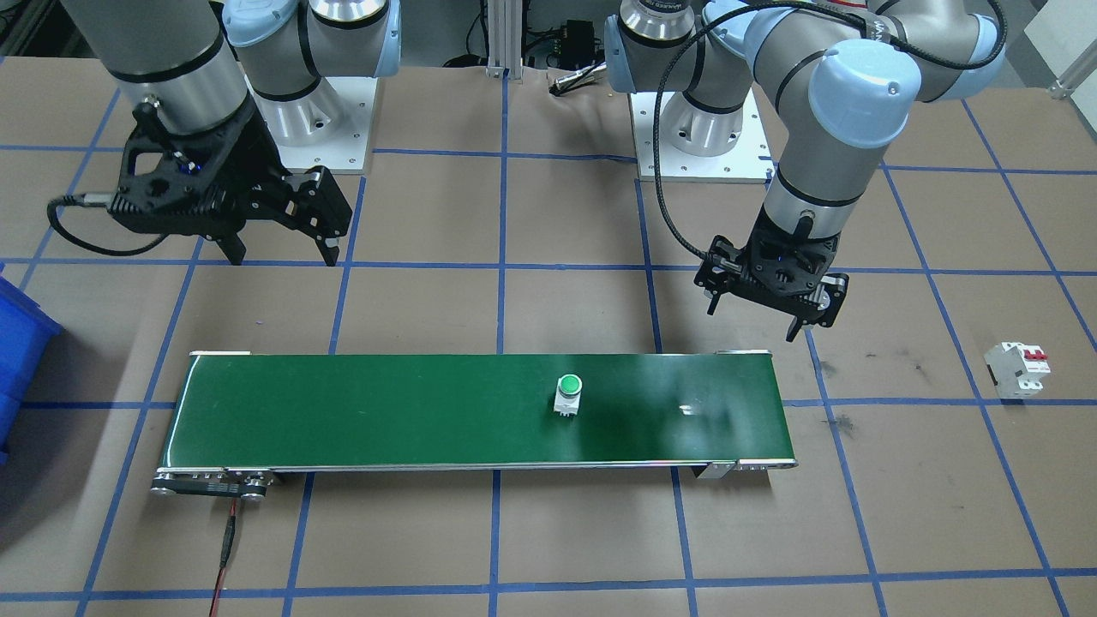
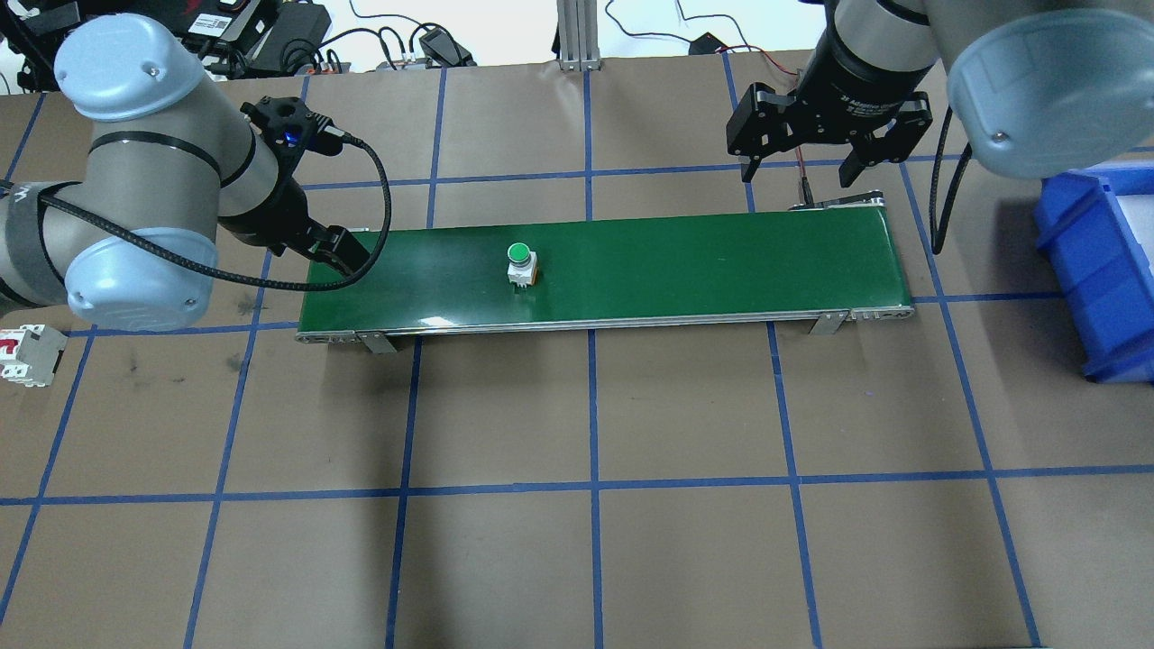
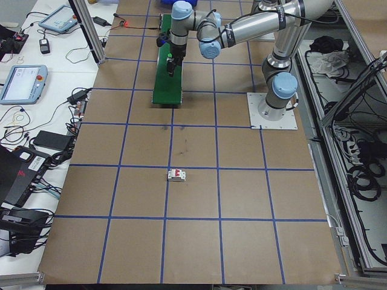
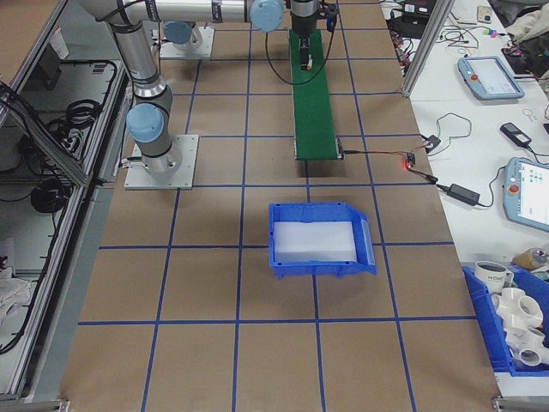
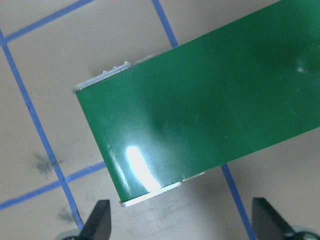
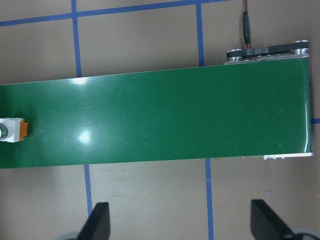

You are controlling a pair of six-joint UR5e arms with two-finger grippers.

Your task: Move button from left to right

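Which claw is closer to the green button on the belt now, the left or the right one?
Left. The left claw hangs over the belt's end nearer the button; the right claw hovers near the opposite end, farther away.

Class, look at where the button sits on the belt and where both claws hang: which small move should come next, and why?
Probably hold the open right claw above the belt's end and wait: the button stands upright mid-belt, untouched, and the open left claw hangs off to one side.
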